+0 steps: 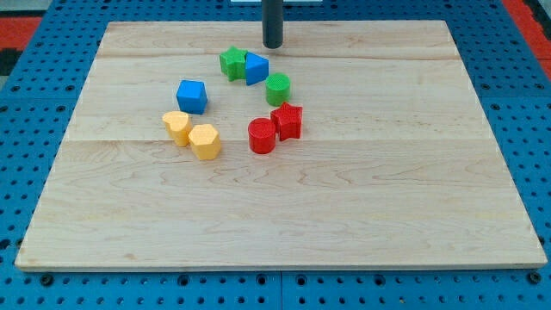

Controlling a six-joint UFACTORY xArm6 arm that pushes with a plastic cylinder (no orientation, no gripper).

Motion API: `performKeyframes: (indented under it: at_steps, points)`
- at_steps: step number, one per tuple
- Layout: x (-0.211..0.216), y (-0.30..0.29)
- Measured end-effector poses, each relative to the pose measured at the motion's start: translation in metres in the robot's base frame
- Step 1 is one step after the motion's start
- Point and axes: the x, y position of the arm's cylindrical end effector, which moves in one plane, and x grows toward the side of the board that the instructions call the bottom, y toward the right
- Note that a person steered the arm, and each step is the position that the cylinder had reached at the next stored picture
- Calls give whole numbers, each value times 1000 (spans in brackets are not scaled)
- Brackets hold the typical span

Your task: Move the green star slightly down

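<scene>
The green star (232, 62) lies on the wooden board near the view's top, touching a blue block (256, 68) on its right. My tip (273, 46) is a dark rod end resting on the board, just above and to the right of the green star and right above the blue block, apart from both.
A green cylinder (278, 89) lies below right of the blue block. A blue cube (192, 96) sits to the left. A red star (287, 120) touches a red cylinder (262, 136). Two yellow blocks (177, 127) (205, 141) touch at lower left. The board's top edge (344, 22) is close behind the tip.
</scene>
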Motion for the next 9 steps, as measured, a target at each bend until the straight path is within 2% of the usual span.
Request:
performKeyframes:
  at_steps: [2,4,5,6,7,8,9]
  points:
    - [11,-49]
    - [34,-66]
    - [28,-70]
    - [-14,-62]
    - [-7,-28]
    - [-11,-63]
    - [5,-66]
